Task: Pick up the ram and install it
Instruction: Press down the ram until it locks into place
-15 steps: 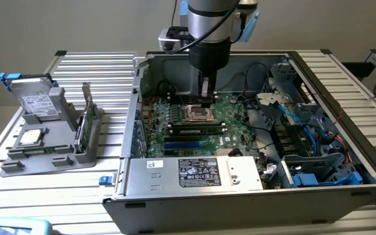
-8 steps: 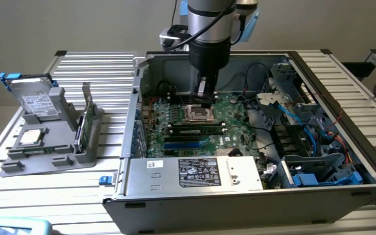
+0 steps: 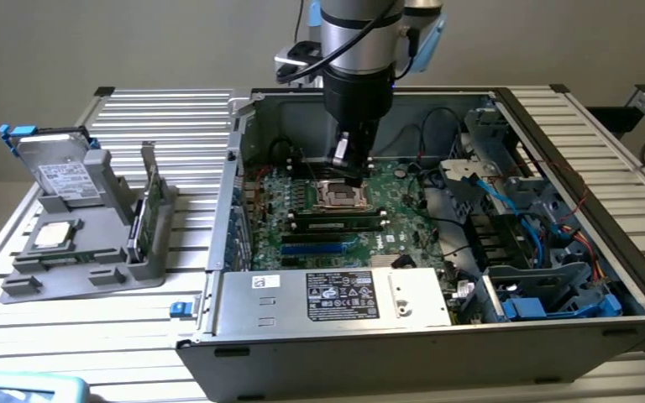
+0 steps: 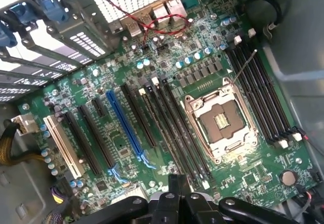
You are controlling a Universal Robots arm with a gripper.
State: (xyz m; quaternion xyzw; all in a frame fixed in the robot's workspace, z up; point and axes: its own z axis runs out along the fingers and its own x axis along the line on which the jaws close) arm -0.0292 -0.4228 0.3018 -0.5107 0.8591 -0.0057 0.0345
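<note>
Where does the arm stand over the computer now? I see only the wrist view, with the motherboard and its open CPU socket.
Observer: The gripper hangs just above the CPU socket, inside the open case.
Operator: What lies outside the case?
Observer: On the exterior view's left, a grey holder on the table carries a hard drive and a CPU chip.
Operator: And the ram?
Observer: A green stick with black chips, seemingly the ram, stands in a black slot just nearer the camera than the socket. I cannot tell whether it is fully seated.
</note>
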